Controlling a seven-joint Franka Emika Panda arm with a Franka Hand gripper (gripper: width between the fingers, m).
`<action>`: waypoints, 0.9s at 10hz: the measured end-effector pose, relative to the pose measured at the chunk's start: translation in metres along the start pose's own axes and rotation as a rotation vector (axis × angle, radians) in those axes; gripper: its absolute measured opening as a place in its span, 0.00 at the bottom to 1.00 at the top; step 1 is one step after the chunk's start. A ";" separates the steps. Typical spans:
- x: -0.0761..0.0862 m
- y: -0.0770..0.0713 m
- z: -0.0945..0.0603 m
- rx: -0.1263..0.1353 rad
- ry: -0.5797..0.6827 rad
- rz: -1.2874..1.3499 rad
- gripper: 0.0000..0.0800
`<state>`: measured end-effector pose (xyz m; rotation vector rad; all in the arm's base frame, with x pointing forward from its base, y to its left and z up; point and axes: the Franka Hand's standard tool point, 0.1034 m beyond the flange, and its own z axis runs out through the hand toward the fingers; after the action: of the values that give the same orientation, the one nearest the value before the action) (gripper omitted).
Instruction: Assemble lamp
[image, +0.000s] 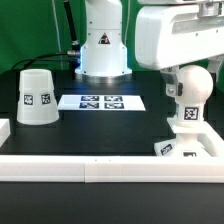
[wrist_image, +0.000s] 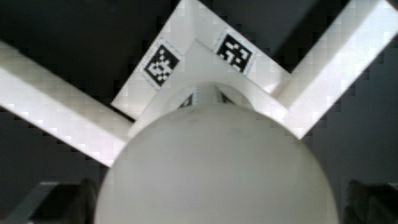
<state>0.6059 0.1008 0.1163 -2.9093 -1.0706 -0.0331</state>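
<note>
The shade (image: 36, 97) is seen standing alone on the dark table (image: 110, 125), mouth down, on the exterior view's left, just beside the marker board (image: 101, 101). It is well apart from the other parts, so it can be judged that it is not yet mounted.

On the exterior view's right, the bulb (image: 190, 95) is seen upright, with its round head on top and a tag on its stem. Below it the base (image: 178, 148) is seen, close to the corner of the white rail (image: 100, 167). The stem appears to go down into the base, and the joint itself is in view above the rail, but it cannot be told whether the bulb is fully seated or only placed there.

The arm's white housing (image: 170, 35) is seen directly above the bulb. In the wrist view the bulb head (wrist_image: 217, 160) fills most of the picture, with the tagged base (wrist_image: 199, 62) behind it in the corner where two rail pieces (wrist_image: 54, 100) meet. The fingers are only dark, blurred shapes at the picture's edge. The gripper (wrist_image: 217, 205) is taken to be fully apart, and nothing is seen to be clamped by it; it stands around or just above the bulb head.

It is judged that the task is about in its middle: base and bulb are brought together, possibly still to be tightened. The shade is left to be carried over and set on the bulb.
</note>
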 end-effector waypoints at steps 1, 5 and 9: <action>0.000 0.000 0.000 -0.002 -0.001 -0.044 0.87; -0.001 0.002 0.000 -0.020 -0.014 -0.136 0.86; -0.001 0.003 0.000 -0.020 -0.013 -0.134 0.72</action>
<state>0.6065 0.0980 0.1162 -2.8546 -1.2726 -0.0290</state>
